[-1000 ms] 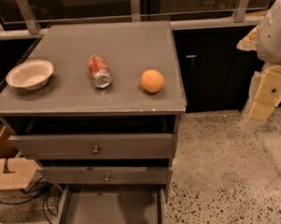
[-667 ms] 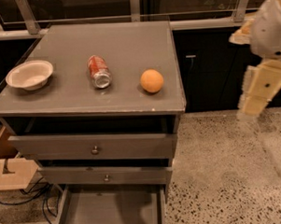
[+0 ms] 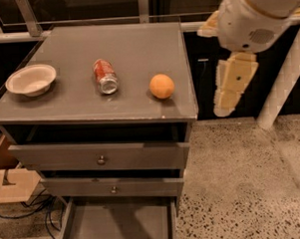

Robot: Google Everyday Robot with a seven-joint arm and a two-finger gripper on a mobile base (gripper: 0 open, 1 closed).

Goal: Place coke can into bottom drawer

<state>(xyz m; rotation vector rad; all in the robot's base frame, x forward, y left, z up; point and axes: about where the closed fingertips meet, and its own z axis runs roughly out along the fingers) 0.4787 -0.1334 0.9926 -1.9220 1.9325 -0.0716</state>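
Observation:
The coke can [image 3: 104, 76] lies on its side on the grey cabinet top [image 3: 132, 47], its silver end toward me, between a bowl and an orange. The bottom drawer [image 3: 119, 225] is pulled out at the foot of the cabinet, a flat grey tray with nothing visible in it. My gripper [image 3: 232, 85] hangs to the right of the cabinet, past its right edge, well higher than the top and well away from the can. It holds nothing.
A white bowl [image 3: 31, 79] sits at the left of the top. An orange [image 3: 162, 86] sits to the right of the can. Two upper drawers with round knobs [image 3: 101, 159] stand slightly out. A cardboard box [image 3: 10, 180] and cables lie at the left. Speckled floor lies to the right.
My arm has moved left, toward the cabinet, and now fills more of the upper right. The can, orange and bowl have not moved.

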